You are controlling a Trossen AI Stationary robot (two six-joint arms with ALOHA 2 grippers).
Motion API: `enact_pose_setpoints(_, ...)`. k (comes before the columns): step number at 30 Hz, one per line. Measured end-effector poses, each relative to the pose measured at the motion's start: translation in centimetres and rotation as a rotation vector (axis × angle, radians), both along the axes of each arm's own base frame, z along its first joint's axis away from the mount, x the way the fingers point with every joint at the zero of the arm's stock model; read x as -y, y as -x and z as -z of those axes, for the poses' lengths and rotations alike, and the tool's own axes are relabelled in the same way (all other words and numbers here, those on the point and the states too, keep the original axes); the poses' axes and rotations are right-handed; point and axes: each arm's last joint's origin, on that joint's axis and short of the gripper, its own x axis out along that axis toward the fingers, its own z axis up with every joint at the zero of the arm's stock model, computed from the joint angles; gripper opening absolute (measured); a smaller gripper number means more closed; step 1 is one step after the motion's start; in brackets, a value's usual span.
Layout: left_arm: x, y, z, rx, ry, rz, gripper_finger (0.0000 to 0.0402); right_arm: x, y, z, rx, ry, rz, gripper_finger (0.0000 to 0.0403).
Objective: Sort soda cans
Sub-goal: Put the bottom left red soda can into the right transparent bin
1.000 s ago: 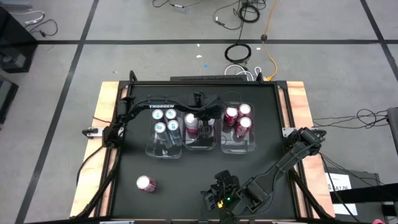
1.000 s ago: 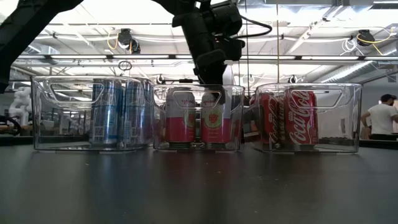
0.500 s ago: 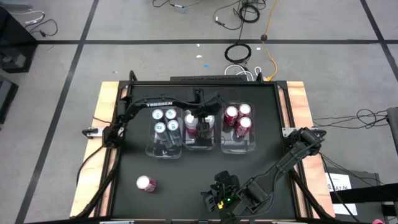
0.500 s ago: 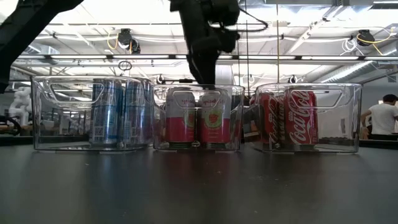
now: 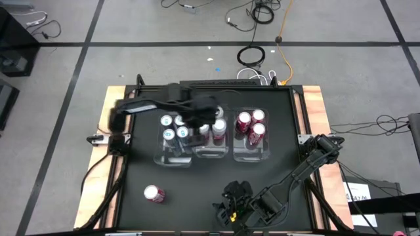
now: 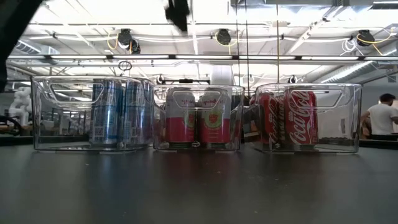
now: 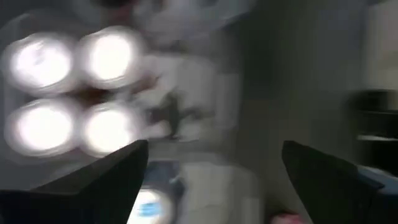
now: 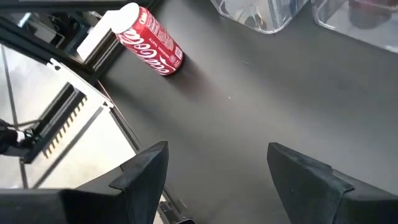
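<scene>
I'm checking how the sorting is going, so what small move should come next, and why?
Probably the left hand, open and empty above the bins, should swing toward the lone red can standing upright at the table's front left. It is the only can outside a bin, and it matches the red cans in the right bin. The right hand waits open near the front edge.

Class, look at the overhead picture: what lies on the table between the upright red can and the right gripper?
Nothing: in the high view only bare black table separates the upright red can from the right gripper.
</scene>
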Motion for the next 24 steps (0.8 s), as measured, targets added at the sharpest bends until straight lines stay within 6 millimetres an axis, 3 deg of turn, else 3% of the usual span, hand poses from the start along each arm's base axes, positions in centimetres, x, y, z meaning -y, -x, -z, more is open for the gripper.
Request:
enact_pose_setpoints(3,1.3,2.6,-3.0,0.082,0.098,0.041,0.0379,0.1,0.0,0.0,-0.011,0.029,-0.023,0.0265)
enact_pose_setpoints(9,4.2,8.3,-7.9,0.233,0.119,0.065,0.0379,0.4,-0.1,0.1,-0.041,0.126,-0.100,0.0265)
enact_pose_setpoints(12,5.6,10.6,-9.0,0.256,0.136,0.054,0.0379,0.6,-0.3,0.1,-0.048,0.156,-0.124,0.0265)
enact_pose_setpoints(17,8.3,13.8,-7.9,0.200,0.084,-0.003,0.0379,1.2,-0.7,0.1,-0.050,0.160,-0.112,0.0265)
enact_pose_setpoints(21,10.5,15.0,-4.5,0.209,0.061,0.040,0.0379,2.1,-1.4,0.1,-0.058,0.184,-0.110,0.0265)
enact_pose_setpoints(24,12.0,15.6,-1.9,0.299,0.166,0.148,0.0379,2.8,-1.9,0.1,-0.060,0.188,-0.094,0.0265)
